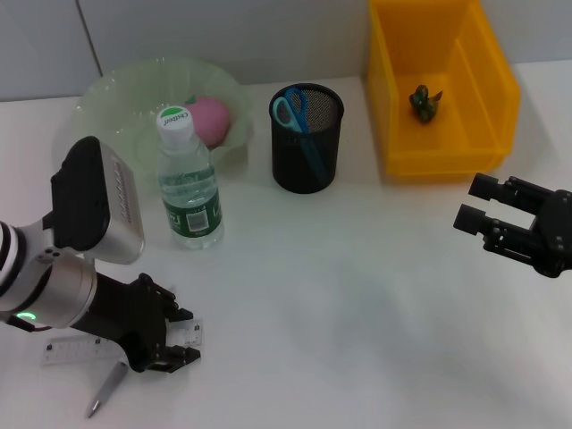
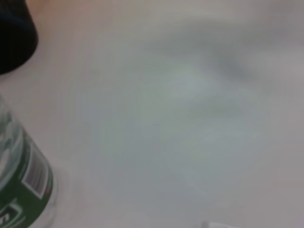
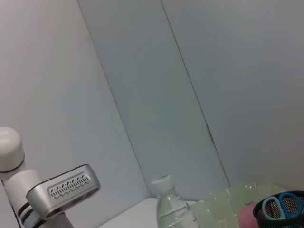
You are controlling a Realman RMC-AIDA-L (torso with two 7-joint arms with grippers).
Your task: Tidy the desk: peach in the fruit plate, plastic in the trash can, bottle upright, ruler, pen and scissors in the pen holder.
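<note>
Nearest my head cam: the pen [image 1: 107, 391], lying flat at the front-left edge of the desk [image 1: 357, 295], tip pointing toward me. Just above it I've got the left gripper [image 1: 176, 340] down low at the desk, fingers over the clear ruler [image 1: 76, 350], which lies flat w/ one end under the claw. The fingers are still open around the ruler, not clenched on it; the arm body blocks most of it. Left wrist cam gives me only blurred desk surface plus the bottle's lower part and the pen holder's base, no fingers.

Outward from there: the water bottle [image 1: 189, 183] stands upright behind the left arm, green label, white cap. Right behind it, touching or nearly so, is the pale green fruit plate [image 1: 112, 98] w/ the pink peach [image 1: 213, 120] inside. Next to the plate on the right, the black mesh pen holder [image 1: 307, 143] w/ blue-handled scissors [image 1: 291, 114] standing in it, handles up.

Far right-back: the yellow trash can [image 1: 429, 156] w/ a small dark green crumpled plastic [image 1: 424, 102] piece on its floor.

Right gripper [image 1: 474, 204] hovers in front of the can, well apart from everything, fingers spread, nothing in them.
</note>
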